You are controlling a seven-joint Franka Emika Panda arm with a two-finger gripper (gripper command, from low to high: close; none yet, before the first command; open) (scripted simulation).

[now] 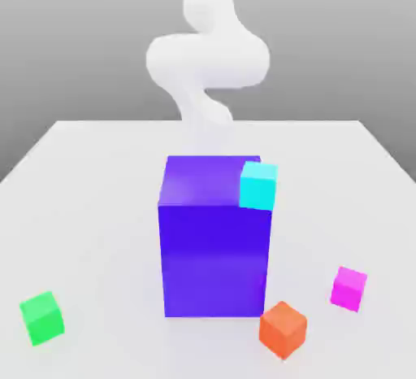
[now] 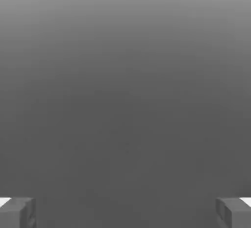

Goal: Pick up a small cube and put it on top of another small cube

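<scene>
Nearest the exterior camera, on the white counter (image 1: pixel 97 166), I'm seeing the orange cube (image 1: pixel 283 329) sitting just off the front corner of the tall purple block (image 1: pixel 214 243), toward the exterior view's right. The green cube (image 1: pixel 41 318) is lying well apart toward that view's left. The small magenta-pink cube (image 1: pixel 348 288) is resting on the counter a bit further back on the right, near the orange one but not touching it, nothing stacked on it or under it. A cyan cube (image 1: pixel 259 185) is sitting at the block's top right edge. Behind it all the white arm (image 1: pixel 206 60) is rising up. In the hand view the claw (image 2: pixel 125 212) is standing spread wide, fingers (image 2: pixel 17 212) at the frame's edges, pinching nothing. I'm judging the task as not started: reach, grasp, lift and stacking are all left.
</scene>
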